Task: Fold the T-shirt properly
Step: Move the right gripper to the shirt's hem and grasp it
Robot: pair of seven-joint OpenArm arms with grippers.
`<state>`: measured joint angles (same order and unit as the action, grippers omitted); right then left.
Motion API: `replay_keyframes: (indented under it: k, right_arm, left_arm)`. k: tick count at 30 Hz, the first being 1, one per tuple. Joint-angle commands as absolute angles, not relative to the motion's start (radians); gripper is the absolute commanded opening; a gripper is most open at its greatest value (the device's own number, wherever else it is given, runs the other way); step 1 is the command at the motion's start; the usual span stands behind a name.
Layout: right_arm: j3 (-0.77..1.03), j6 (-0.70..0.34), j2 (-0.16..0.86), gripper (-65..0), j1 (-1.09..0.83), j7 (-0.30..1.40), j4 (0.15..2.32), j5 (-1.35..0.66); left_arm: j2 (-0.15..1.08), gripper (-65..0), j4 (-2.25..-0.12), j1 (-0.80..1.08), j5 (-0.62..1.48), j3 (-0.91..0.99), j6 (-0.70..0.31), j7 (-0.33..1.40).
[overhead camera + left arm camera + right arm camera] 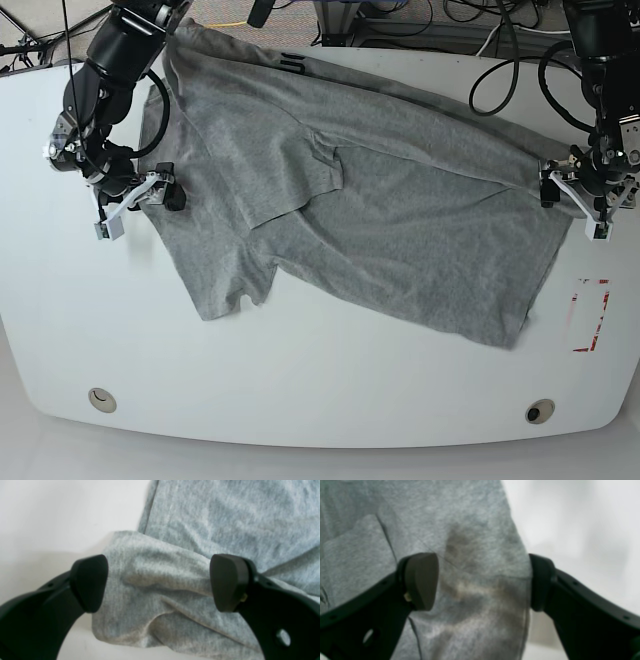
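The white worktop (320, 390) carries the T-shirt (400, 230), which lies spread diagonally across it, its long axis running from the far left down toward the near right. It is heather grey and partly doubled over: one flap lies folded across the body near the middle, a sleeve points toward the near left, and a strip of black lettering shows at the far edge. The cloth is rumpled, with soft ridges rather than flat panels, so in my judgement the fold is only begun.

The two arms stand at opposite ends of that long axis. The right gripper (140, 195) sits at the shirt's left edge, and its wrist view shows the fingers (421, 581) spread wide, one over the cloth and the other just past the hem, nothing pinched between them. The left gripper (575, 195) sits at the right-hand corner; its fingers (228, 582) also stand released, above a bunched fold of fabric that lies there without being clamped.

Each arm therefore has its own edge directly beneath it, and a grasp looks to need only a lowering and closing of the fingers.
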<state>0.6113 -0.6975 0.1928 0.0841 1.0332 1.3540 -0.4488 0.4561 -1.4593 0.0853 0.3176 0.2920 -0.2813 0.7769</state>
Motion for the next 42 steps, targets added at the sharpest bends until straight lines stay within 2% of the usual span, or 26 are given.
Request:
replay_keyframes:
  k: [1,4,7,8,9,13,20,30,33,35,38,39,42]
  right_arm:
    - [0.608,-0.698,0.191,-16.3,0.088,1.067,1.359,-0.432]
    - [0.608,-0.698,0.197,-32.0,0.09,1.064,1.357,-0.43]
    - [0.607,-0.698,0.213,-53.3,0.113,1.063,1.356,-0.424]
    - [0.602,-0.698,0.225,-56.8,0.119,1.064,1.356,-0.412]
    - [0.582,-0.698,0.239,-58.8,0.122,1.064,1.356,-0.39]
    - [0.475,-0.698,0.291,-57.1,0.171,1.064,1.356,-0.321]
    - [0.308,-0.698,0.352,-60.6,0.245,1.059,1.345,-0.202]
    - [0.229,-0.698,0.389,-59.5,0.377,0.897,1.118,-0.113]
    - [0.237,-0.698,0.395,-48.0,0.394,0.885,1.092,-0.111]
    - [0.26,-0.698,0.395,-33.9,0.395,0.875,1.093,-0.108]
    - [0.289,-0.698,0.394,-20.8,0.395,0.868,1.095,-0.113]
    - [0.291,-0.698,0.395,-17.9,0.395,0.869,1.099,-0.113]
    - [0.295,-0.698,0.394,-18.5,0.378,0.871,1.168,-0.114]
  left_arm:
    - [0.478,-5.1,-1.475,0.073,0.32,0.302,-0.278,0.762]
    - [0.478,-5.1,-1.475,0.071,0.32,0.302,-0.278,0.762]
    - [0.478,-5.1,-1.475,0.071,0.318,0.302,-0.278,0.762]
    - [0.478,-5.1,-1.475,0.071,0.318,0.302,-0.278,0.762]
    - [0.476,-5.1,-1.475,0.073,0.318,0.302,-0.278,0.762]
    - [0.473,-5.1,-1.475,0.076,0.318,0.302,-0.278,0.762]
    - [0.472,-5.1,-1.475,0.076,0.318,0.302,-0.278,0.762]
    - [0.469,-5.1,-1.475,0.077,0.32,0.3,-0.278,0.762]
    - [0.469,-5.1,-1.488,0.077,0.321,0.3,-0.278,0.763]
    - [0.469,-5.1,-1.492,0.084,0.321,0.3,-0.278,0.763]
    - [0.469,-5.1,-1.494,0.084,0.321,0.3,-0.278,0.763]
    - [0.469,-5.1,-1.494,0.084,0.321,0.3,-0.278,0.763]
    - [0.469,-5.1,-1.494,0.084,0.321,0.3,-0.278,0.763]
